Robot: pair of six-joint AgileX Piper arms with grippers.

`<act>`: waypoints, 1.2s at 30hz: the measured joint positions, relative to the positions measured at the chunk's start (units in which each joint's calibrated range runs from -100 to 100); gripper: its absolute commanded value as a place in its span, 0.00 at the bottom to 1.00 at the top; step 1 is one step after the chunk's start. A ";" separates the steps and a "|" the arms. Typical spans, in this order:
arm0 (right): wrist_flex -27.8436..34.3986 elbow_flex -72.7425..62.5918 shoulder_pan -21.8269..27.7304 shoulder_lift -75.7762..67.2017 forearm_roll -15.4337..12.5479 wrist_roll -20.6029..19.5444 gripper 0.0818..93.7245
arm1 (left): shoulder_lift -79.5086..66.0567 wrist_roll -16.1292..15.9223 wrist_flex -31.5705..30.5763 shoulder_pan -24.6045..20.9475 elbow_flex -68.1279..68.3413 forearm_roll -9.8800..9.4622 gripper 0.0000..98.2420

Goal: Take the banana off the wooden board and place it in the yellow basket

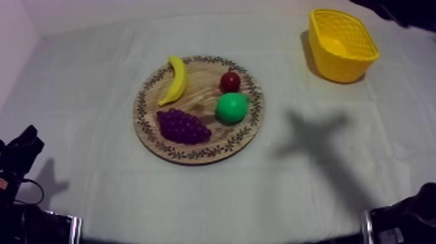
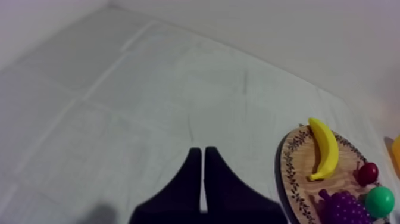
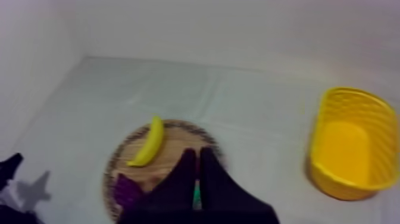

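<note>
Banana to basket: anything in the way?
Nothing visible blocks it. The banana lies free on the wooden board; only the small red fruit sits toward the yellow basket, then bare cloth.

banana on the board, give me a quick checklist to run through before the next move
1. Banana lying on the wooden board, apart from the grapes, the green fruit and the small red fruit: ok.
2. Yellow basket upright, nothing in it: ok.
3. Right gripper open for the grasp: not ok, shut on nothing.
4. Right gripper lined up on the banana: not ok, it points at the board beside the banana.
5. Left gripper out of the way: ok, shut, over bare cloth beside the board.
</note>
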 measured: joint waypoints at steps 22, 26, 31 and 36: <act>-1.67 -28.15 -2.08 43.48 -24.88 14.63 0.01 | 0.00 0.00 0.00 0.00 0.00 0.00 0.00; -5.39 -27.51 -4.04 46.21 -24.28 14.15 0.01 | 0.00 0.00 0.00 0.00 0.00 0.00 0.00; -7.96 -27.41 -6.89 48.63 -23.37 12.19 0.01 | 0.00 0.00 0.00 0.00 0.00 0.00 0.00; -9.58 -27.29 -9.34 50.94 -21.89 9.29 0.01 | 0.00 0.00 0.00 0.00 0.00 0.00 0.00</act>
